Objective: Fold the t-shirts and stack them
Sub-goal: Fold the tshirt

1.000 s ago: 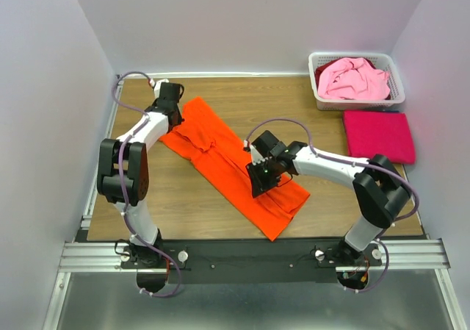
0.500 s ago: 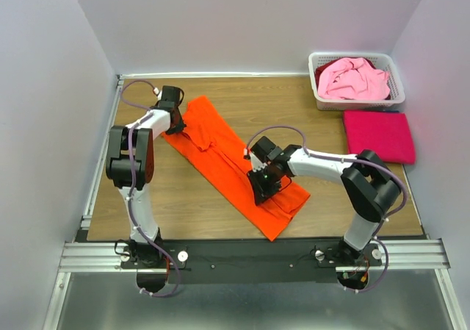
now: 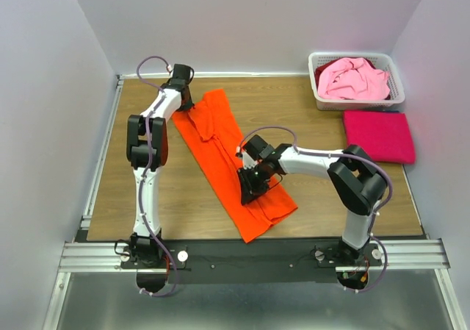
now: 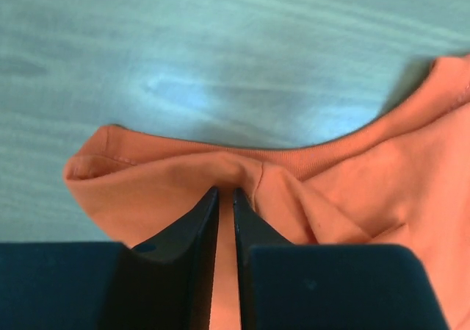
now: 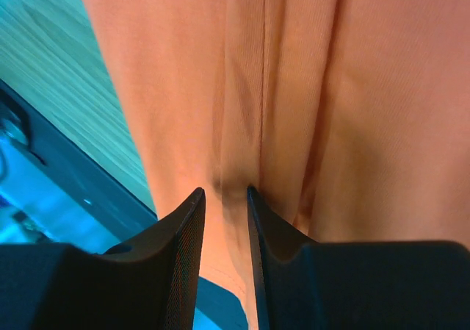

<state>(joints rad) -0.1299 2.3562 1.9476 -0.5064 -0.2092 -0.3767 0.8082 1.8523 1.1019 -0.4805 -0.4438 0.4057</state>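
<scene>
Right, the orange shirt (image 3: 220, 150) lay as a long narrow strip on the worktop (image 3: 330, 198). Its long axis ran from near the far-left corner toward the middle of the near edge.

The left arm (image 3: 163, 106) was at the far end. The left jaws were all but closed, pinching a small ridge of cloth at a curved hemmed edge, probably the neckline. The rest of the shirt (image 4: 352, 176) trailed off to one side of them.

The right arm (image 3: 316, 157) reached in from the right. The right jaws were narrow, nipping a lengthwise crease on the near half of the strip, short of its near end. The crease ran straight out from between them over the shirt (image 5: 294, 87), so they closed across the long axis.

Both holds sat on one line, far and near. My read: the next fold needs the far end carried along that axis toward the near end. Only the left arm was placed for that, with the right better as an anchor.

The magenta shirt (image 3: 378, 135) lay folded at the right edge. The pink shirt (image 3: 352, 80) was bunched in the basket (image 3: 397, 89) at the far-right corner. Both were well apart from the strip.
</scene>
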